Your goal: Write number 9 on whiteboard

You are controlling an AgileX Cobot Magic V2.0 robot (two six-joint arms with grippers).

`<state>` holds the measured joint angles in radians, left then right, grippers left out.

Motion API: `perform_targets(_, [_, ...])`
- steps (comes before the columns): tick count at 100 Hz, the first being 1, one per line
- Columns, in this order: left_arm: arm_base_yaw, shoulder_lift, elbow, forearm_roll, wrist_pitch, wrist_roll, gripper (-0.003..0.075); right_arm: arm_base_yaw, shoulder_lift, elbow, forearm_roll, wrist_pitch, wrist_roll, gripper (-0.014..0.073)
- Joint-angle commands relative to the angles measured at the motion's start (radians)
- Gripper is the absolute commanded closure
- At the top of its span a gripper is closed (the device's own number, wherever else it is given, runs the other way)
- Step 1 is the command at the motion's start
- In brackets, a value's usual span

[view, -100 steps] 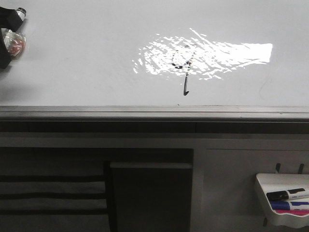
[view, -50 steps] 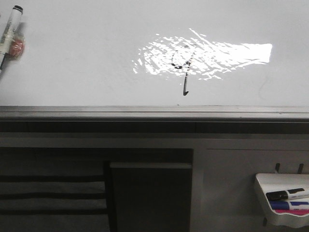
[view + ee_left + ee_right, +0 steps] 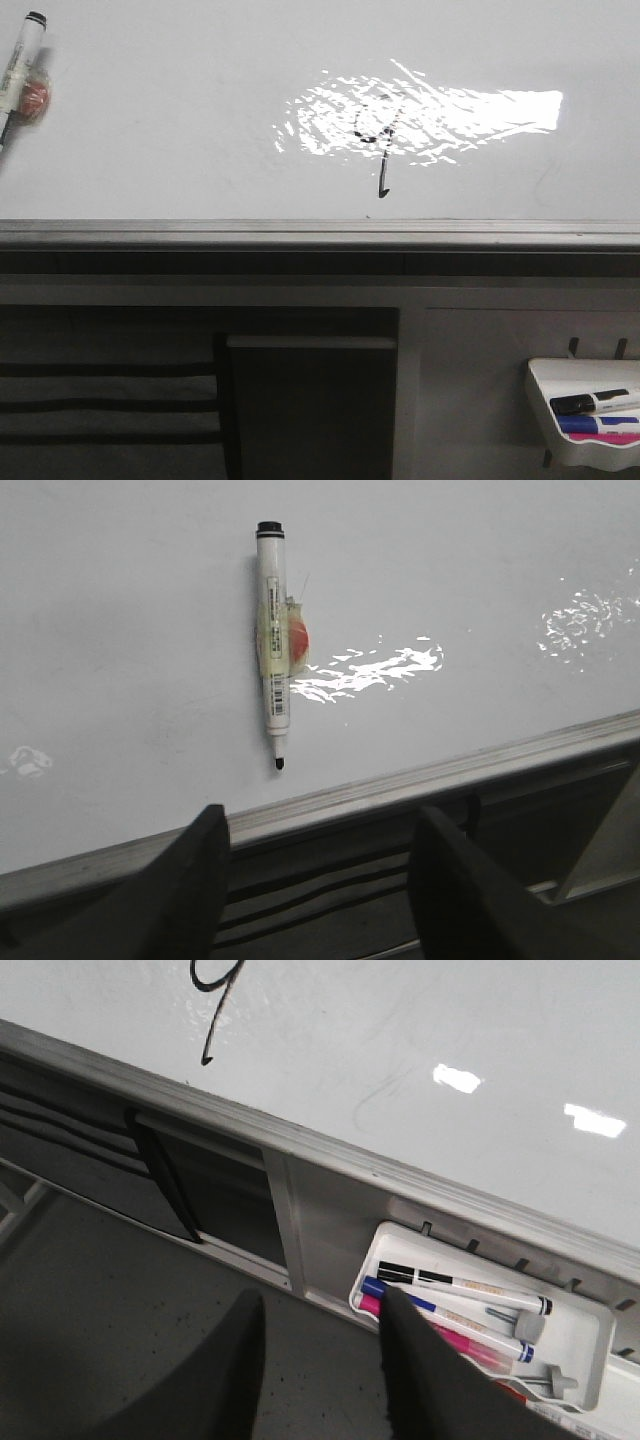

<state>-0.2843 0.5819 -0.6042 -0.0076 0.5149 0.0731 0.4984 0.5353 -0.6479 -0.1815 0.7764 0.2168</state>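
Two grippers concern you here, and neither appears in the front view. What you do see there is the whiteboard point(image 3: 180, 120), glossy and filling the upper half, with a bright glare patch right of centre. The number 9 point(image 3: 382, 150) sits in that glare: its loop is faint and washed out, while the straight stem below reads dark and ends in a tiny hook just above the grey bottom rail point(image 3: 320, 235). At the far left edge a marker point(image 3: 20, 75) with a black cap lies against the board, a reddish blob taped to its side. Low on the right, a small white tray point(image 3: 545, 385) holds more markers.

From the left wrist view, your left gripper point(image 3: 320, 880) has its dark fingers spread wide apart, holding nothing, below the rail. The taped marker is on the board above it, untouched, tip pointing down.

From the right wrist view, your right gripper point(image 3: 320, 1360) is likewise parted and empty, near the tray. The figure's lower loop and hooked stem show crisp black at the frame's edge.
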Motion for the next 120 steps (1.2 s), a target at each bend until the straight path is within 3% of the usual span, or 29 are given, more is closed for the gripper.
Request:
perform_targets(1, [-0.007,-0.057,0.033,0.000,-0.120,0.000,0.0444,-0.006,-0.040,0.021,-0.020,-0.128,0.004,0.0368])
perform_targets(15, [-0.007,-0.103,0.077,0.000,-0.151,0.000,0.0622,-0.006,-0.064,0.047,-0.020,-0.140,0.004,0.0384])
perform_targets(26, [-0.007,-0.103,0.077,0.000,-0.156,0.000,0.0741,-0.006,-0.064,0.049,-0.020,-0.143,0.004,0.0510])
perform_targets(37, [-0.007,-0.103,0.077,-0.010,-0.149,0.000,0.0741,-0.006,-0.064,0.049,-0.020,-0.143,0.004,0.0665])
perform_targets(88, [-0.007,-0.106,0.081,-0.009,-0.153,0.000,0.0741,-0.006,-0.064,0.049,-0.020,-0.125,0.004,0.0666])
perform_targets(120, [0.111,-0.367,0.299,-0.003,-0.212,0.000,0.0741,-0.006,-0.064,0.049,-0.020,-0.116,0.004,0.0666])
